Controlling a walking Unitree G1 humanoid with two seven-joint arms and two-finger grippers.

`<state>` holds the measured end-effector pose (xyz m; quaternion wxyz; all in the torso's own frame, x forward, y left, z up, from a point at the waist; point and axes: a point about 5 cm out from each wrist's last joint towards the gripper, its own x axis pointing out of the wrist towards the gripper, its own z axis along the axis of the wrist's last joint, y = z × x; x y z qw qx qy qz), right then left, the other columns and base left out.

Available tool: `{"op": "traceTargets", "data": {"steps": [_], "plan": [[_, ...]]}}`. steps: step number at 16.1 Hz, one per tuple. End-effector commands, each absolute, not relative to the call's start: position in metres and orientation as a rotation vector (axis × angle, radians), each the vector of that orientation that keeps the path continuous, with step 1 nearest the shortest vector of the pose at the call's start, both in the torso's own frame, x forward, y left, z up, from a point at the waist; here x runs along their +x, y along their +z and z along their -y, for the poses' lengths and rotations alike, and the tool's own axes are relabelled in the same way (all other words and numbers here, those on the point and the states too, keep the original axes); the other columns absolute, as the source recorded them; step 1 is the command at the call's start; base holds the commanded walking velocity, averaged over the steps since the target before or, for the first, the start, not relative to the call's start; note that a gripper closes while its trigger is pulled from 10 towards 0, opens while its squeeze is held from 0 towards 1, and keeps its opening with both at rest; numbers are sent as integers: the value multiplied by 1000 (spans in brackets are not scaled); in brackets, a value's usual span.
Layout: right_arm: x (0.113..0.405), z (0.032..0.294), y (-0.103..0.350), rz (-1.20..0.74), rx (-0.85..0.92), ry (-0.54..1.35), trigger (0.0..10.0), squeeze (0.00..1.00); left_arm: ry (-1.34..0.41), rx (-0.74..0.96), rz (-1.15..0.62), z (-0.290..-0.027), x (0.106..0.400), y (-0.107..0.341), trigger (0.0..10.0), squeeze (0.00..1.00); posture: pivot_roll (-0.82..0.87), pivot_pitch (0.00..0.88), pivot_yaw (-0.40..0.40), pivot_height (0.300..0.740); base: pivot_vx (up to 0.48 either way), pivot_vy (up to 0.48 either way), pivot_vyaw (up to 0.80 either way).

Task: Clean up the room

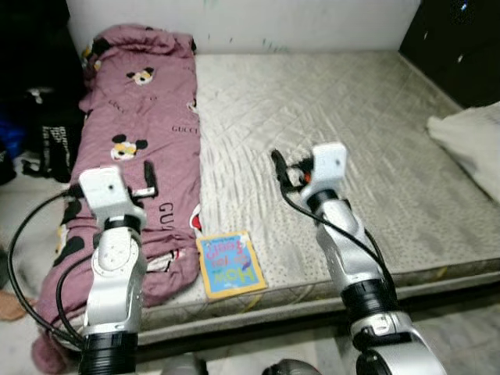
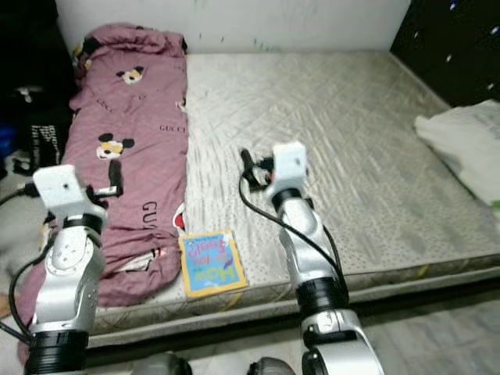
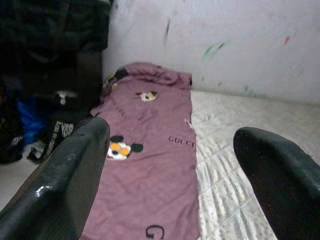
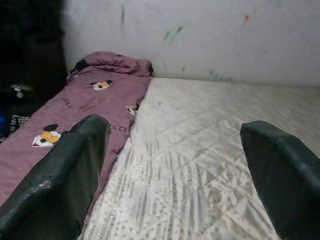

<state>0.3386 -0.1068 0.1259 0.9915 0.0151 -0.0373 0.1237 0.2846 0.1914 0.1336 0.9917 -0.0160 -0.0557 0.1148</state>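
— Where's the left pincer [image 1: 149, 178]?

— I've got it raised over the mauve cartoon-print quilt [image 1: 144, 117] along the bed's left side, fingers spread wide, holding nothing.

— And the right pincer [image 1: 278, 166]?

— Wide apart too, empty, above the bare grey mattress [image 1: 351, 133].

— The book?

— A colourful children's book [image 1: 230, 263] lies flat at the mattress's near edge, touching the quilt's edge, between my two arms and nearer me than both pincers. A white cloth [image 1: 471, 141] sits far right.
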Motion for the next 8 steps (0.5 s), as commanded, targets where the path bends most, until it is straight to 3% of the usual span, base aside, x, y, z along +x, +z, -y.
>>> {"op": "traceTargets", "data": {"steps": [1,4,8], "plan": [[340,107,133,96,28,243,10000,0,254,-20,112,-196,282,134,10000,0,-50,0,-56,740,0,0,0],[333,113,126,69,3,241,10000,0,304,60,71,-212,270,119,10000,0,-42,0,-50,740,0,0,0],[312,145,113,15,-47,160,10000,0,287,78,8,-223,249,102,10000,0,-67,0,-40,740,0,0,0]]}}
